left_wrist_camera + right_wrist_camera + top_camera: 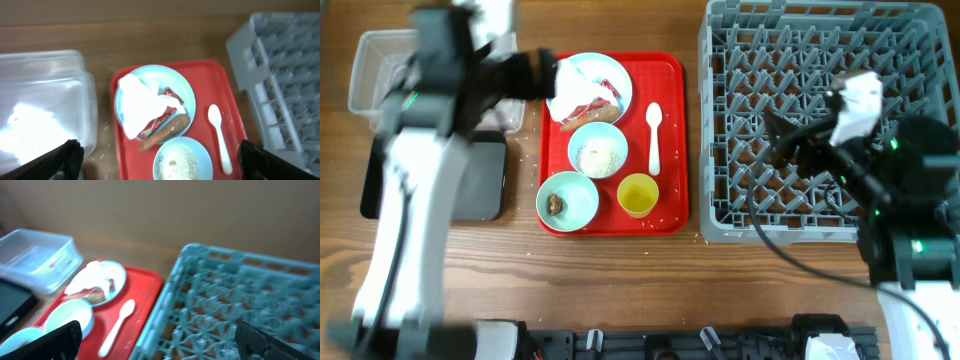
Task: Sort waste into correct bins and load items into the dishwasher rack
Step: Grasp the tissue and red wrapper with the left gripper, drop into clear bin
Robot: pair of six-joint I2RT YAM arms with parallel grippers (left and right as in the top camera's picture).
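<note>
A red tray (670,150) holds a blue plate (617,75) with a white napkin (575,92), a red wrapper and a brown sausage-like piece (588,121). It also holds a bowl of rice (597,150), a bowl with a brown scrap (567,198), a yellow cup (637,195) and a white spoon (654,138). The grey dishwasher rack (820,60) stands to the right. My left gripper (535,75) is open and empty above the plate's left edge; in the left wrist view (160,165) its fingers are spread wide. My right gripper (785,135) is open and empty over the rack, and it shows in the right wrist view (165,345).
A clear plastic bin (370,70) with nothing inside stands at the far left. A black bin (485,180) lies in front of it, partly hidden by my left arm. Crumbs lie on the wooden table near the tray's front right corner.
</note>
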